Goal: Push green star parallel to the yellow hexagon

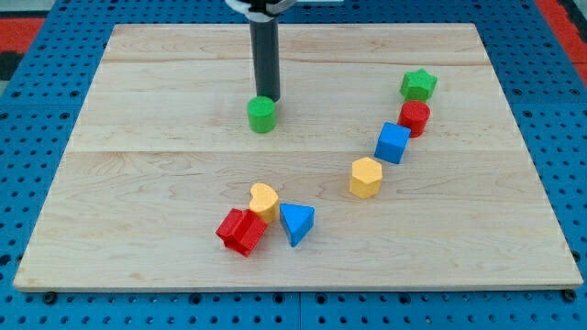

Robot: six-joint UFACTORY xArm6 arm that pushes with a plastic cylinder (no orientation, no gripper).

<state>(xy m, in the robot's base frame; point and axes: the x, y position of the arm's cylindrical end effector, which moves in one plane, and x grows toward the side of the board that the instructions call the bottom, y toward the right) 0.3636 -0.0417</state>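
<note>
The green star [418,85] lies at the view's upper right, at the top of a slanting row of blocks. The yellow hexagon [365,177] is at the lower end of that row, right of centre. Between them sit a red cylinder [415,118] and a blue cube [393,143]. My tip [269,98] is at the view's upper middle, touching the top edge of a green cylinder [262,115], far left of the green star.
A red block [241,231], a yellow heart [263,201] and a blue triangle [296,223] cluster at the view's lower middle. The wooden board [138,183] rests on a blue pegboard surface [569,137].
</note>
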